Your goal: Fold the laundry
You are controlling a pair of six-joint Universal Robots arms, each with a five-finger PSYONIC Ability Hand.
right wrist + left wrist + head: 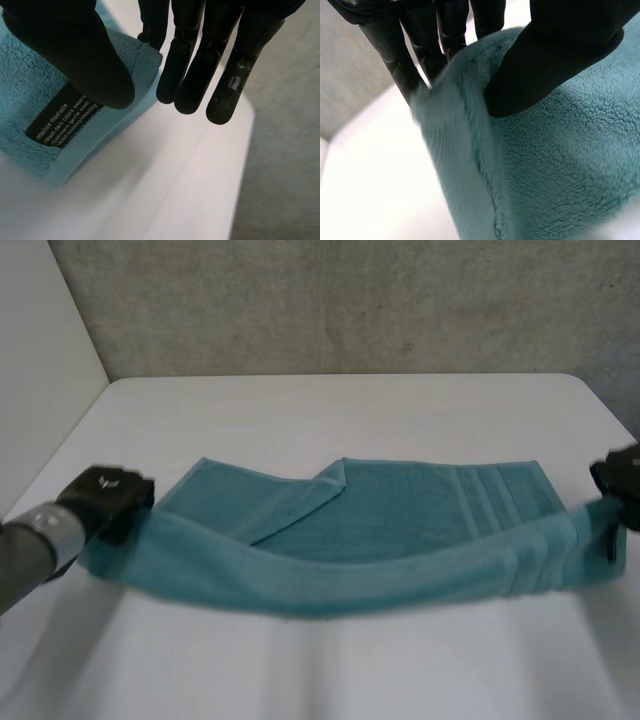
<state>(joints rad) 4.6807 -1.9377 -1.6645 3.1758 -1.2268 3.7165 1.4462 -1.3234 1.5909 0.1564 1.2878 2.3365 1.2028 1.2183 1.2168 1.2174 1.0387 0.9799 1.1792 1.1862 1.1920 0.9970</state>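
Left hand (560, 55) pinches one end of the teal towel (380, 530) between thumb and fingers. Right hand (75, 55) pinches the other end, its thumb at the black label (62, 120). The towel's near edge hangs lifted between both hands, and its far part lies on the white table (350, 410).

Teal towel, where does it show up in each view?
Head view: towel stretched across the table between left hand and right hand.
Left wrist view: its corner pinched under the left hand's thumb.
Right wrist view: labelled corner pinched under right hand's thumb.
Shared landmark: the white table.
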